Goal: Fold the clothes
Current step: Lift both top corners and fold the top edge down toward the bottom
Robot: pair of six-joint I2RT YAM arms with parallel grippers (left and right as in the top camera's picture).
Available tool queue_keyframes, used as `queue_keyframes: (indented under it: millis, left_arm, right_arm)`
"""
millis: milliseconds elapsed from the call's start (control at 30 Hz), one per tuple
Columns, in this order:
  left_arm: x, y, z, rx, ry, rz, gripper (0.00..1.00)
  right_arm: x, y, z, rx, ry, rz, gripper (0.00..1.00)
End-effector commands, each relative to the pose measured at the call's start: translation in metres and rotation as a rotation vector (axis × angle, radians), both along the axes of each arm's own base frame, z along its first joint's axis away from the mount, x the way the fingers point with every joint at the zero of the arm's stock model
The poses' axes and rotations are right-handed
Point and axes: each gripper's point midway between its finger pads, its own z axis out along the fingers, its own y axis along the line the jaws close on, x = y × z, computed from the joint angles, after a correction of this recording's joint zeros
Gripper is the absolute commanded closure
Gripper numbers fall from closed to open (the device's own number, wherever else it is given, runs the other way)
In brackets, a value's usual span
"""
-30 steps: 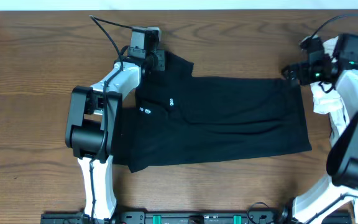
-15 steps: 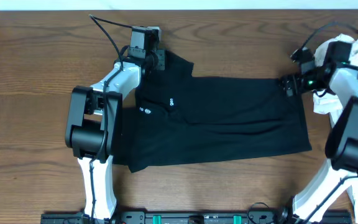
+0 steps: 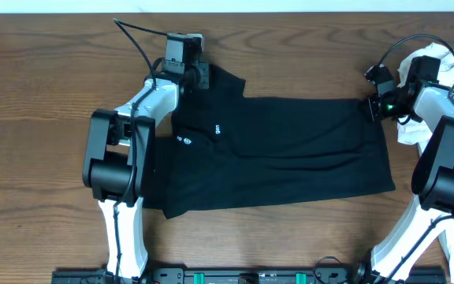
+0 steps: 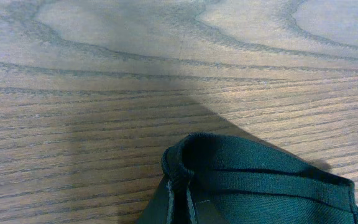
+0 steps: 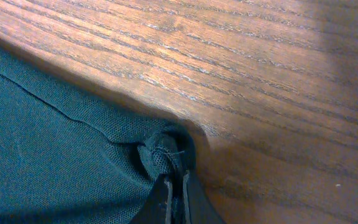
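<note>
Pinching the black shirt [image 3: 290, 150] at both top corners.
Clamped tight on it: left gripper [image 3: 198, 76] upper left, right gripper [image 3: 366, 107] upper right, wide open a second ago.

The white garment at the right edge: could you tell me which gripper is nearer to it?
Right. The right gripper pinches the black short-sleeved shirt beside the white garment; the left gripper holds its far end.

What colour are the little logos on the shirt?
White logos on a black shirt; overhead view shows them best.

A white garment [image 3: 411, 130] lies bunched on the wooden table [image 3: 38, 158].
</note>
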Motion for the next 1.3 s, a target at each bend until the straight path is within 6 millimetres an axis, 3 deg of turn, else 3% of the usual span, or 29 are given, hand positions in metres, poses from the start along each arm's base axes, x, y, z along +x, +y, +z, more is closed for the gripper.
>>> queue_keyframes:
  millis: [0, 200, 400, 800, 933, 1067, 1267]
  left_arm:
    - [0.005, 0.006, 0.037, 0.003, -0.069, 0.012, 0.94]
    - [-0.002, 0.014, 0.068, 0.001, -0.082, 0.022, 0.94]
    - [-0.021, 0.024, 0.084, 0.011, -0.034, 0.035, 0.94]
    - [-0.090, 0.037, 0.099, 0.066, 0.171, 0.015, 0.94]
    - [-0.111, 0.041, 0.110, 0.074, 0.215, 0.014, 0.94]
    - [-0.135, 0.045, 0.121, 0.082, 0.264, 0.014, 0.94]
    - [-0.173, 0.052, 0.119, 0.100, 0.395, 0.022, 0.94]
  right_arm:
    - [0.002, 0.007, -0.004, 0.019, 0.014, -0.009, 0.99]
    - [0.013, 0.013, 0.017, 0.072, -0.009, -0.009, 0.99]
    - [0.012, 0.016, 0.051, 0.095, 0.002, -0.004, 0.99]
    - [-0.017, 0.024, 0.118, 0.114, 0.035, -0.036, 0.99]
    - [-0.031, 0.028, 0.126, 0.119, 0.070, -0.039, 0.99]
    - [-0.045, 0.031, 0.121, 0.131, 0.136, -0.042, 0.99]
    - [-0.063, 0.037, 0.117, 0.137, 0.217, -0.041, 0.99]
